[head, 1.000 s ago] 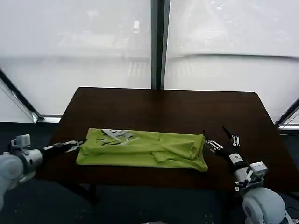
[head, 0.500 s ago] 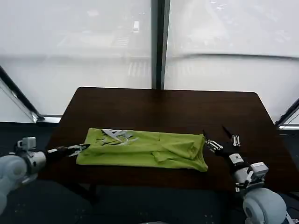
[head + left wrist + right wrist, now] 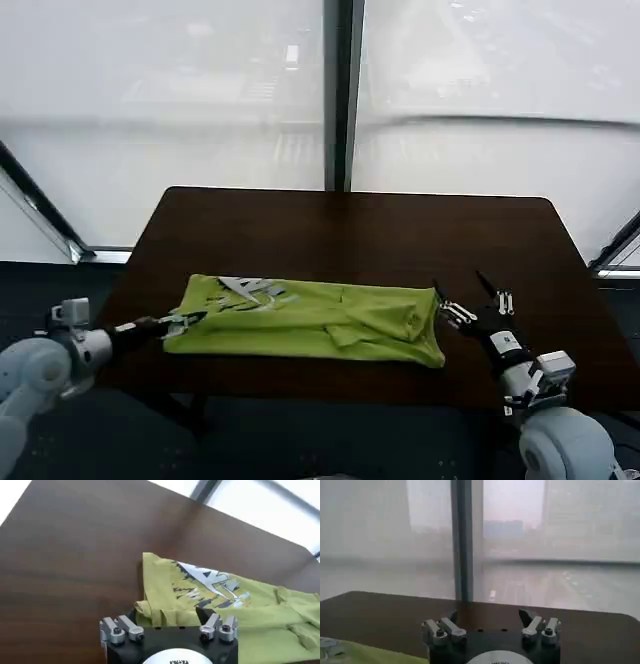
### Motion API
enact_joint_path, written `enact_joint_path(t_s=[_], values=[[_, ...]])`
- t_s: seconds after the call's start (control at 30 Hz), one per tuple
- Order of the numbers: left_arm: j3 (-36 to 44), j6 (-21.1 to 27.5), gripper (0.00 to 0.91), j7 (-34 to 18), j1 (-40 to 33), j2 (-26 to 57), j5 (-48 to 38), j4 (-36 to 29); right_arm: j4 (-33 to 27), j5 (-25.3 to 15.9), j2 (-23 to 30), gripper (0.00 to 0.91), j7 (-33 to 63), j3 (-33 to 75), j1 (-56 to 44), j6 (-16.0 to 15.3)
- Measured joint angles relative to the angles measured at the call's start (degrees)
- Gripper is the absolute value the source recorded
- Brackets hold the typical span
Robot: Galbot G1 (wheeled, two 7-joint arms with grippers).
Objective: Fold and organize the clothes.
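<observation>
The clothes are one lime-green T-shirt [image 3: 310,320], lying as a long folded strip across the near half of the table, with its white print [image 3: 250,291] up at the left end. My left gripper [image 3: 186,320] is low at the strip's left end. In the left wrist view the left gripper [image 3: 170,614] is open, and the T-shirt's [image 3: 225,605] bunched corner lies between its spread fingers. My right gripper [image 3: 468,300] hovers just off the strip's right end, open and holding nothing. In the right wrist view the right gripper [image 3: 489,616] faces the window, and a bit of the T-shirt [image 3: 350,654] shows at the corner.
The dark brown table [image 3: 350,225] has bare wood behind the shirt and to its right. Its front edge runs close below the strip. Large windows with a dark centre post [image 3: 340,90] stand behind the table.
My left gripper has slid to the right along the table's front until it reaches the shirt's left end. The right gripper and the shirt have stayed in place.
</observation>
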Motion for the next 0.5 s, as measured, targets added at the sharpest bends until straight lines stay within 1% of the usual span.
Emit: enact_joint_path(t_s=[0.4,0.47,0.5], values=[[0.7,0.0,0.878,-0.2,0.1,-1.8,0.3,-0.4,1.6,-1.1,1.3,0.878,0.0,-0.1,-1.0,0.0],[0.7,0.0,0.829,-0.5,0.2,-2.0,0.3,-0.6,1.6,-1.1,1.4,0.878,0.1,-0.2,-1.0,0.0],[0.7,0.0,0.79,-0.6,0.2,-2.1,0.3,-0.6,1.7,-1.2,1.5,0.878,0.1,-0.2,-1.0,0.0]])
